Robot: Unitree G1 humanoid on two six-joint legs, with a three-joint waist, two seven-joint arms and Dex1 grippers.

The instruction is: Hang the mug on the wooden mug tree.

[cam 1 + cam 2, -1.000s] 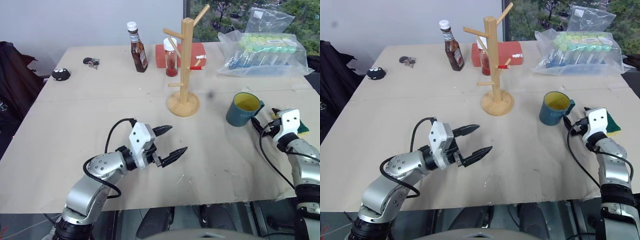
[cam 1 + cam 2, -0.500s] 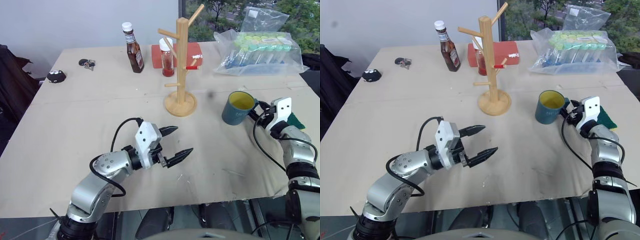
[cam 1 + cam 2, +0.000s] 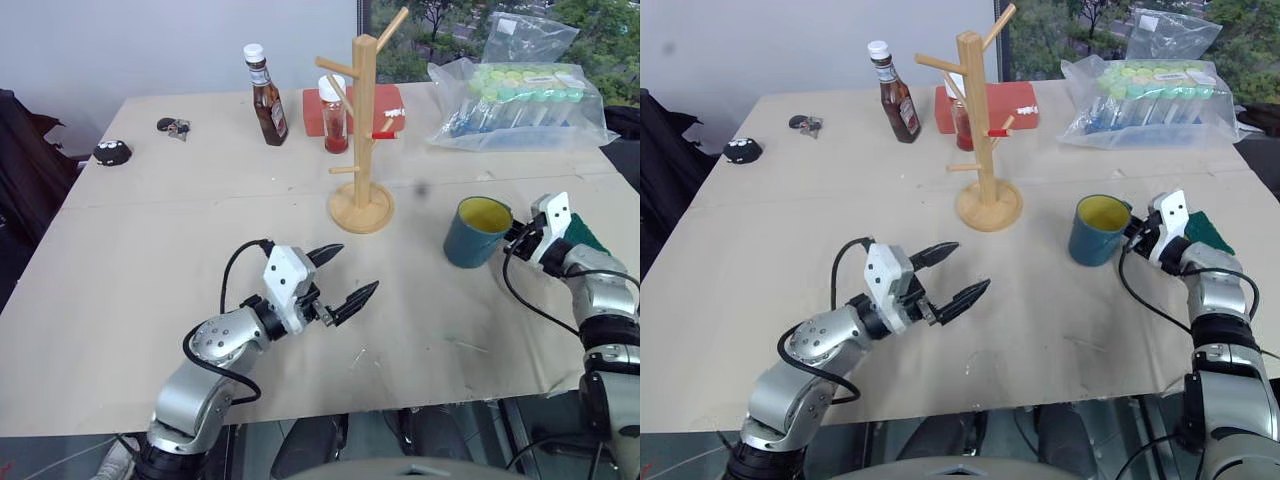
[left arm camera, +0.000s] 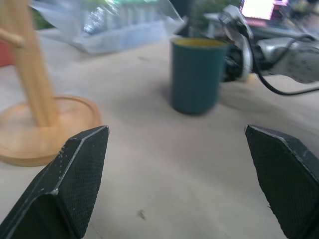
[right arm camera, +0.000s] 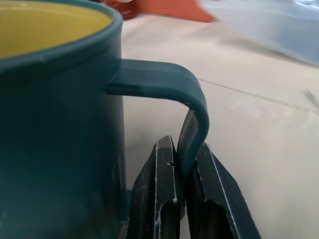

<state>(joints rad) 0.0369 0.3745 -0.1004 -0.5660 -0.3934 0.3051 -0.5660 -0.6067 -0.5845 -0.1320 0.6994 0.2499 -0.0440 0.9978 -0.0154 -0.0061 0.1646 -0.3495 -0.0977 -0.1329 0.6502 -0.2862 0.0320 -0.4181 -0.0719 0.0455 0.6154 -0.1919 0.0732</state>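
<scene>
In the right wrist view, the two black fingers [image 5: 162,199] of the right gripper [image 3: 520,238] are pressed together on the lower part of the handle [image 5: 192,119] of the teal-blue mug [image 3: 476,232], the thin strap of the handle pinched between them. The mug is upright on the table [image 3: 180,230], its yellow inside showing, its handle turned toward the robot's right, where the gripper meets it. Behind the right gripper lies a green and yellow sponge [image 3: 588,236], just beside the wrist.

The left gripper [image 3: 340,278] hangs over the near middle of the table with its fingers spread wide and nothing between them; in the left wrist view its two black fingertips [image 4: 75,174] stand far apart, framing the mug and the round base of the wooden mug tree [image 3: 362,130].

The mug tree stands upright on its disc base in the middle of the table, to the left of the mug and apart from it, with bare angled pegs. Beyond it are a brown sauce bottle [image 3: 265,85] with a white cap, a small red-filled shaker jar [image 3: 334,118] and a red rectangular box [image 3: 385,108] behind the post. At the far right corner lies a clear plastic bag of tubes [image 3: 525,100]. At the far left edge are a small black object [image 3: 111,152] and a small dark keyring-like item [image 3: 173,127].
</scene>
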